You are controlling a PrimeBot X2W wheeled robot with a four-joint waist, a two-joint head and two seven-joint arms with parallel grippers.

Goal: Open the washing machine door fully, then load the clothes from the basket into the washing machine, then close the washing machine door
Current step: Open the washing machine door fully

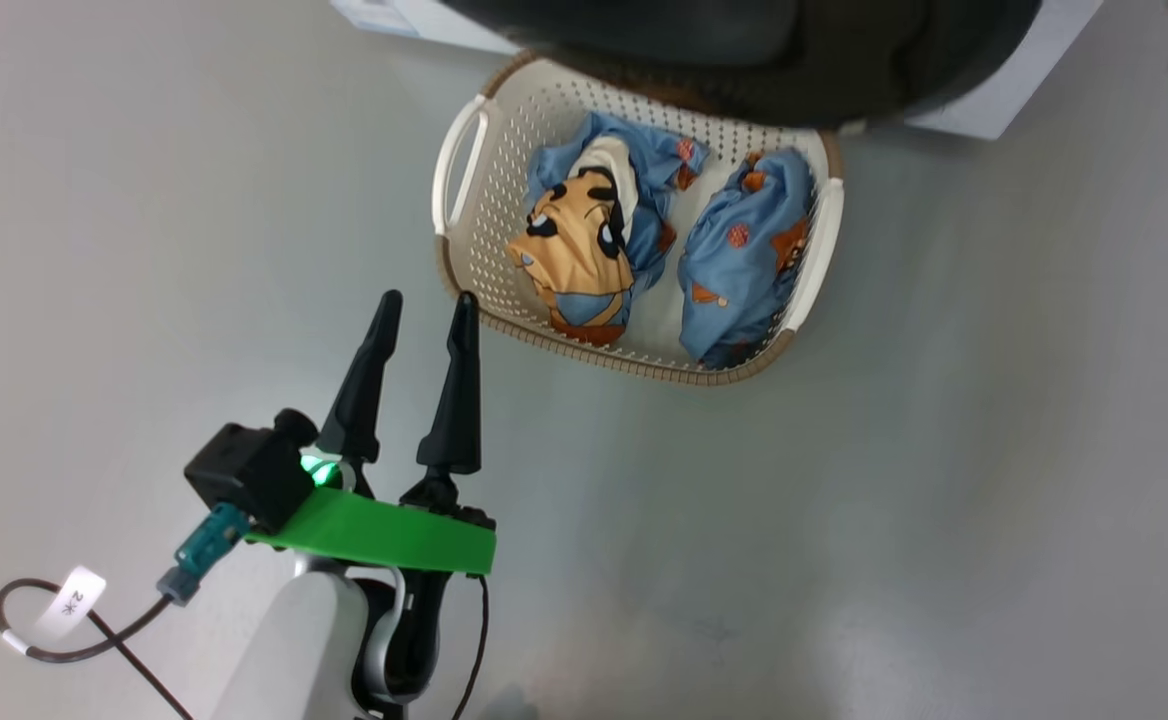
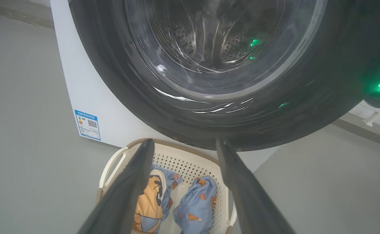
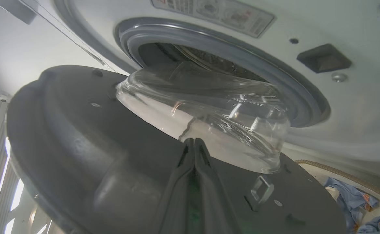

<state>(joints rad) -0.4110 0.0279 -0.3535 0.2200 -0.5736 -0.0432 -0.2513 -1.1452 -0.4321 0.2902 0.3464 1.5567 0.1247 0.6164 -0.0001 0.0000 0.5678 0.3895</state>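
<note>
The washing machine door (image 3: 79, 146) stands swung out from the washing machine (image 3: 356, 107). Its glass bowl (image 3: 209, 113) is clear of the blue-grey gasket (image 3: 229, 55) but hangs in front of the opening, so the door looks only partly open. The right hand (image 3: 193, 141) is closed on nothing, its fingers pressed together and their tips set at the door's inner face just below the bowl. Whether they touch it cannot be told, but the pose suits pushing the door wider rather than grasping it.

The basket (image 1: 504, 230) sits on the floor (image 1: 944, 500) with its far edge tucked beneath the door, likely placed close so the load has a short way to travel. The clothes (image 1: 584, 240) lie inside it as two bundles side by side. The left hand (image 1: 429, 300) hovers just beside the basket's near rim. Its fingers are spread wide and empty, probably ready to pick up once the door is out of the way.
</note>
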